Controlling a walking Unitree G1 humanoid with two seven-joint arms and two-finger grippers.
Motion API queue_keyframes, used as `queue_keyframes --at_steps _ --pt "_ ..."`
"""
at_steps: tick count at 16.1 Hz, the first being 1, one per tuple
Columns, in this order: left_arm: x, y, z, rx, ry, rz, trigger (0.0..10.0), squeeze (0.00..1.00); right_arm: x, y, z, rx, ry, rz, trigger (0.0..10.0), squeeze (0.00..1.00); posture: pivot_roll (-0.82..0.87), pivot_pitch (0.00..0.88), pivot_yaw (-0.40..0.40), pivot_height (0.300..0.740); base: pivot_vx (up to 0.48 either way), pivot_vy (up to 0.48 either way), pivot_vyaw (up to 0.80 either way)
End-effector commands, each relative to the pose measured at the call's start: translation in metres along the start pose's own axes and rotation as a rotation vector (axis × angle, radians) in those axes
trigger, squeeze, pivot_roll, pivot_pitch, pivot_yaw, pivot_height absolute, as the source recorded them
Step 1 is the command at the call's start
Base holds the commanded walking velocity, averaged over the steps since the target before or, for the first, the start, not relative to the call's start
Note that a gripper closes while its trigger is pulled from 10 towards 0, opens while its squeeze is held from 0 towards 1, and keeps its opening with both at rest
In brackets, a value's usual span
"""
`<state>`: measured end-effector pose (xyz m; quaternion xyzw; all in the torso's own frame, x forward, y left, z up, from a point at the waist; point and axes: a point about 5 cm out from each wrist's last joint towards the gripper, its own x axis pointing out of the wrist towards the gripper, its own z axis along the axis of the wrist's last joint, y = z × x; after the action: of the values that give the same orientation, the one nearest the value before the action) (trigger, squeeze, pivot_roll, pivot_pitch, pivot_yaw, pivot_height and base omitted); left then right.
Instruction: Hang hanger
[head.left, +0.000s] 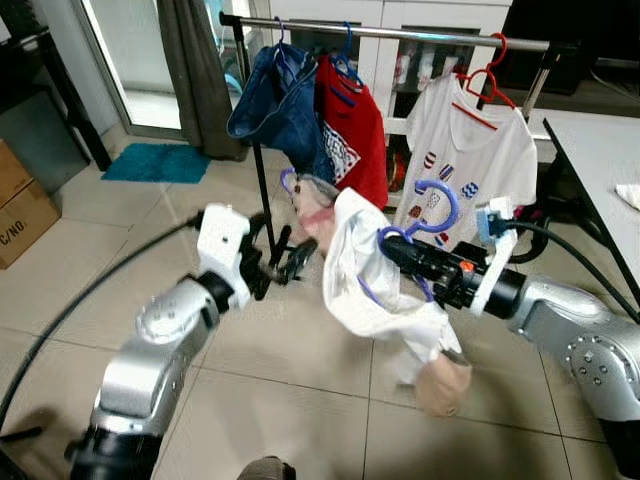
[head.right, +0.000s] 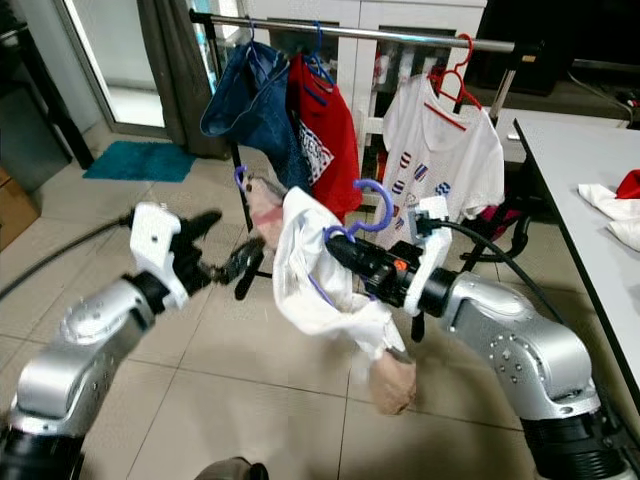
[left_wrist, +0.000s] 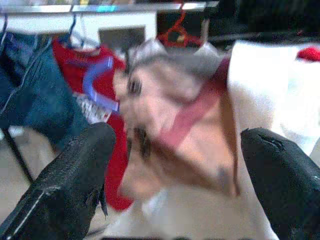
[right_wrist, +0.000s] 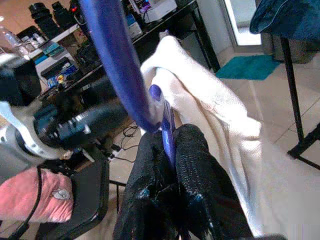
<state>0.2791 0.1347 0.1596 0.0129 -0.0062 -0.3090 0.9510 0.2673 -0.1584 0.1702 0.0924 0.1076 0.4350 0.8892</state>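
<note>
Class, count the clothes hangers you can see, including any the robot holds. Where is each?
5: two blue hangers and a red hanger on the rail; a purple hanger in the right gripper; another purple hanger near the left gripper. Others may be hidden.

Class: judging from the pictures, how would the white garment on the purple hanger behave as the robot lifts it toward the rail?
The white garment is probably floppy: it sags in folds below the purple hanger. It likely swings, since the right gripper holds only the hanger. It seems light, hanging from a thin frame.
</note>
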Motion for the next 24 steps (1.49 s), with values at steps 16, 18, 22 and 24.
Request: queue_keyframes --at_steps 16,18,22,24 --pt "0.021 0.013 -0.002 0.099 -0.063 0.008 1.3 0.00 -0.007 0.001 0.013 -0.021 -0.074 0.093 10.0 0.00 0.02 0.000 0.043 0.740 0.000 0.000 0.00" --pt "0.022 0.016 -0.003 0.095 -0.061 0.020 0.8 0.00 -0.007 0.001 0.014 -0.019 -0.079 0.099 10.0 0.00 0.02 0.000 0.043 0.740 0.000 0.000 0.00" --pt "0.025 0.021 -0.007 0.096 -0.046 0.029 0.0 0.00 -0.007 0.002 0.015 -0.015 -0.091 0.115 10.0 0.00 0.02 0.000 0.040 0.740 0.000 0.000 0.00" --pt "0.028 0.023 -0.005 0.102 -0.051 0.019 0.0 0.00 -0.007 0.002 0.015 -0.012 -0.093 0.122 10.0 0.00 0.02 0.000 0.039 0.740 0.000 0.000 0.00"
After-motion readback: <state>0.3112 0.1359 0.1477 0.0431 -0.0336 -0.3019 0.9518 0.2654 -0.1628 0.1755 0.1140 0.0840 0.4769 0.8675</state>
